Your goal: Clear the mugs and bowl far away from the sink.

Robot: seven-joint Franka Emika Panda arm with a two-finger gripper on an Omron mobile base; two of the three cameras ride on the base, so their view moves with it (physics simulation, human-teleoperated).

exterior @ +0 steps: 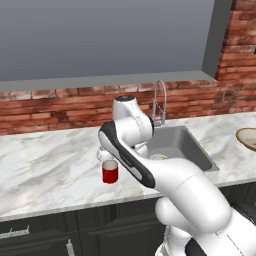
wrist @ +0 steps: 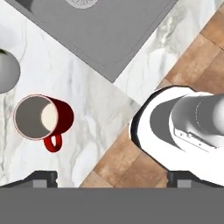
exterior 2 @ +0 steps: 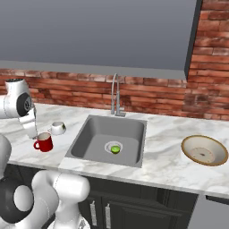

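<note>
While the arm hung over the counter [exterior: 50, 165] left of the sink [exterior: 175, 145], the left base view showed the red mug [exterior: 110, 172] upright just left of the sink, the white mug mostly hidden behind the arm. The bowl [exterior: 247, 137] sat well right of the sink, at the frame edge.

In the right base view both mugs stood near the sink's left rim, the white mug [exterior 2: 57, 128] just behind the red one, apart. The bowl was well right of the sink [exterior 2: 109, 138]; faucet [exterior 2: 115, 96] behind.

In the hand view the gripper [wrist: 111, 177] looked straight down, jaws wide, nothing between them. The red mug lay off toward the left fingertip [wrist: 43, 177], handle toward the gripper, so likely still lining up for a grasp. The white mug [wrist: 8, 72] showed at the frame's left edge.
</note>
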